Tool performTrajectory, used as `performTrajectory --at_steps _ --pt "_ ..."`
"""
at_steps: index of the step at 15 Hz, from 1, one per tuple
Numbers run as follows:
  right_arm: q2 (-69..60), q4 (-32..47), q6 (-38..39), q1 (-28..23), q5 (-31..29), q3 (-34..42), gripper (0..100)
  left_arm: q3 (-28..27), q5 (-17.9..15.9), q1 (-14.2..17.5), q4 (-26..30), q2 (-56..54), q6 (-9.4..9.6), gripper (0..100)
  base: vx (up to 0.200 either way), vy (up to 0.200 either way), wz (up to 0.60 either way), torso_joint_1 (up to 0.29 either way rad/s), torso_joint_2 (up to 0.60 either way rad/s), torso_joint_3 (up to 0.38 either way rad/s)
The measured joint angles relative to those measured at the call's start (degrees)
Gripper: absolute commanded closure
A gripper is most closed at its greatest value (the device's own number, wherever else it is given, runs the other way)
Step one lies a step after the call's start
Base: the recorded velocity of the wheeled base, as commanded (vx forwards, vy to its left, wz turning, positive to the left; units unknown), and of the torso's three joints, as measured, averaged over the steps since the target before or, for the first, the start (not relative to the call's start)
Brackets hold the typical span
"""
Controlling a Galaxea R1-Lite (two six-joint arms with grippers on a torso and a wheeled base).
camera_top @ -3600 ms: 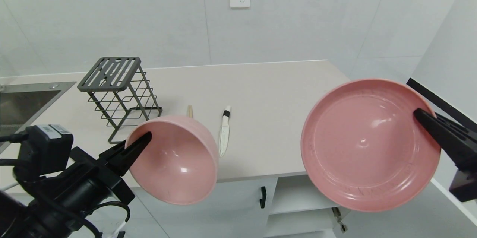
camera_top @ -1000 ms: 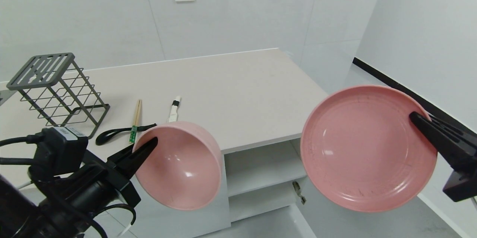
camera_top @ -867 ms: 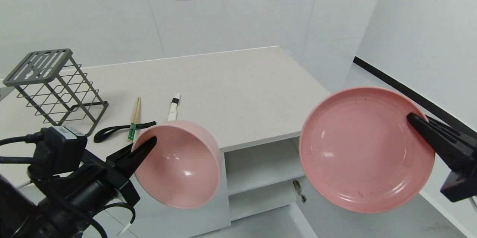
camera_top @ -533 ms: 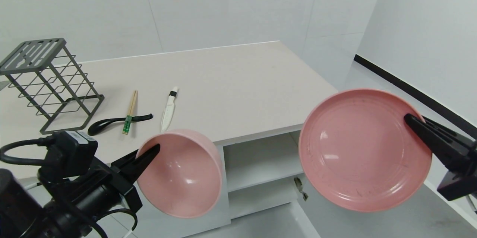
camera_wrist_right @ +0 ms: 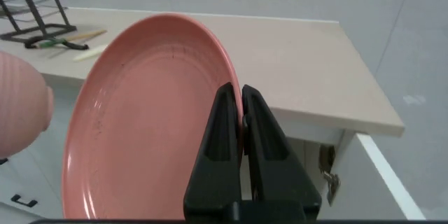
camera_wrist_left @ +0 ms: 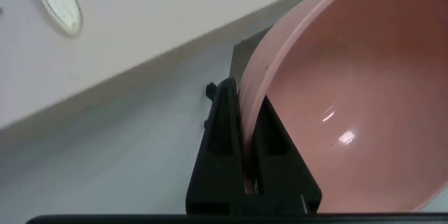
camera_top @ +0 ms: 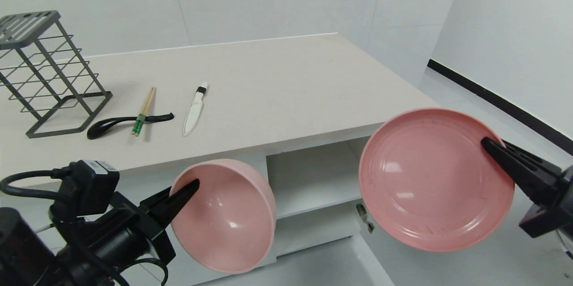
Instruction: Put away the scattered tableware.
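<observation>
My left gripper is shut on the rim of a pink bowl, held on its side below the counter's front edge. In the left wrist view the fingers pinch the bowl's wall. My right gripper is shut on the rim of a pink plate, tilted upright to the right of the open cabinet. The right wrist view shows the plate clamped in the gripper. A white knife, chopsticks and a black spoon lie on the counter.
A dark wire rack stands at the counter's back left. Under the counter, white cabinet shelves are open between the bowl and the plate. A cabinet door with a hinge hangs open below the plate. A wall runs along the right.
The whole head view has shifted, so the camera moved. Bowl and plate now sit lower against the counter, level with the open shelves. Both grips are unchanged.
</observation>
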Motion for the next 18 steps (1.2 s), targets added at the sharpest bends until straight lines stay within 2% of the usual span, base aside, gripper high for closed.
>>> performTrajectory --at_steps 12,17,18 --pt "13.26 0.02 0.11 0.72 0.0 -0.61 100 -0.02 0.0 -0.11 0.9 1.63 0.44 100 0.0 0.0 0.0 -0.167 0.47 0.301" --pt "16.71 -0.05 0.01 0.83 0.02 -2.79 100 -0.02 0.04 0.11 1.3 1.0 0.46 100 0.2 0.0 0.0 -0.051 0.21 0.14" --pt "16.98 0.11 0.01 0.77 0.0 -3.12 100 -0.02 0.09 0.12 1.69 0.74 0.57 100 0.0 0.0 0.0 0.0 0.0 0.0"
